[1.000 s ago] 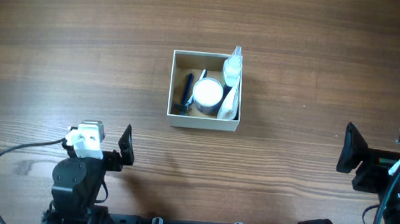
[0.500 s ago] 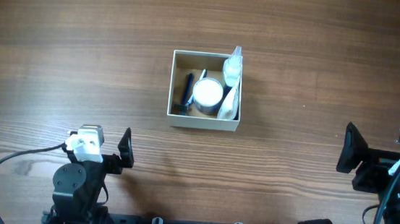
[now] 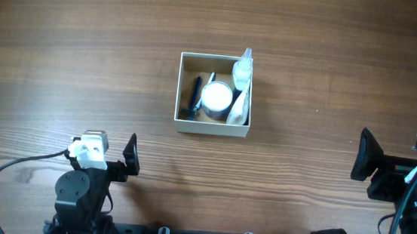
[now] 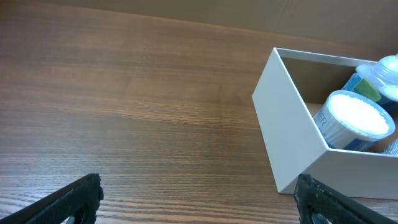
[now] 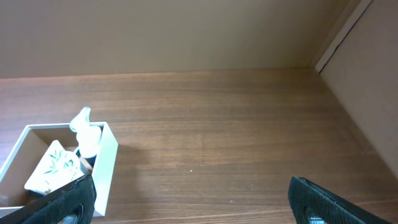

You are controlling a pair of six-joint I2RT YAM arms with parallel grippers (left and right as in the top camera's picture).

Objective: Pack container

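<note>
A square cream-walled cardboard box (image 3: 212, 128) holds a white-lidded round jar (image 3: 216, 98), a dark blue stick (image 3: 194, 93) and white packets (image 3: 238, 107). The left gripper (image 4: 199, 199) and right gripper (image 5: 193, 202) gape empty.

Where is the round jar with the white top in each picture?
Overhead: the jar sits in the middle of the box, near the picture's centre.
Left wrist: the jar is at the right, inside the box.
Right wrist: the jar does not show; the box is at the lower left.
Shared landmark: the cream box.
</note>
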